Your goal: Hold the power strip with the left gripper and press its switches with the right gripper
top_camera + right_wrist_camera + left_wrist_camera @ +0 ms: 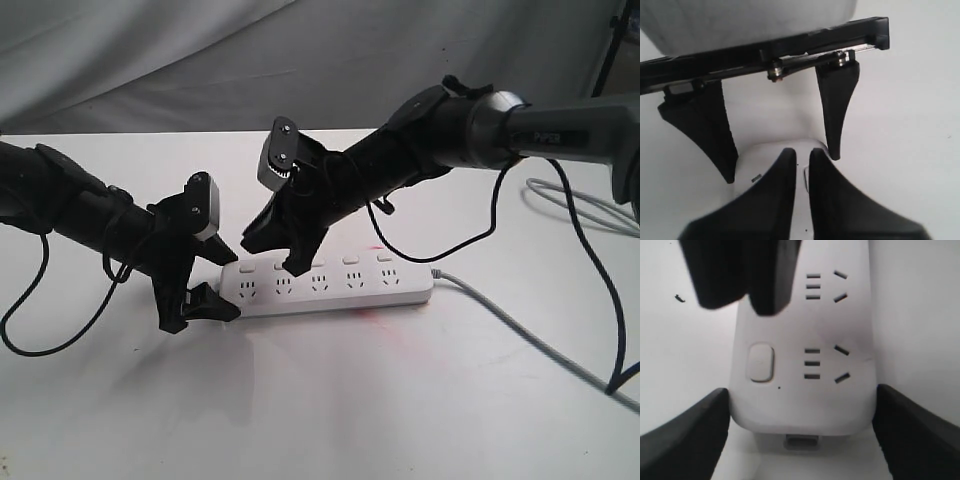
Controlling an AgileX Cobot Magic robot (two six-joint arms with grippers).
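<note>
The white power strip (pixel 340 285) lies flat on the table, its grey cord (pixel 520 325) trailing off to the right. My left gripper (pixel 224 280), on the all-black arm, straddles the strip's left end; in the left wrist view its fingers (pixel 700 430) press both sides of the strip (pixel 840 405), shut on it. The right gripper (pixel 272 255), on the grey-tube arm, hangs over the row of switches (pixel 350 261) near that end. Its fingers (pixel 775 195) are almost together with nothing between them. One fingertip (pixel 772 285) covers the second switch; the first switch (pixel 761 362) shows uncovered.
Loose grey and dark cables (pixel 600 290) lie on the table at the right. A faint reddish stain (pixel 385 318) marks the white tabletop in front of the strip. A grey cloth backdrop (pixel 200 60) hangs behind.
</note>
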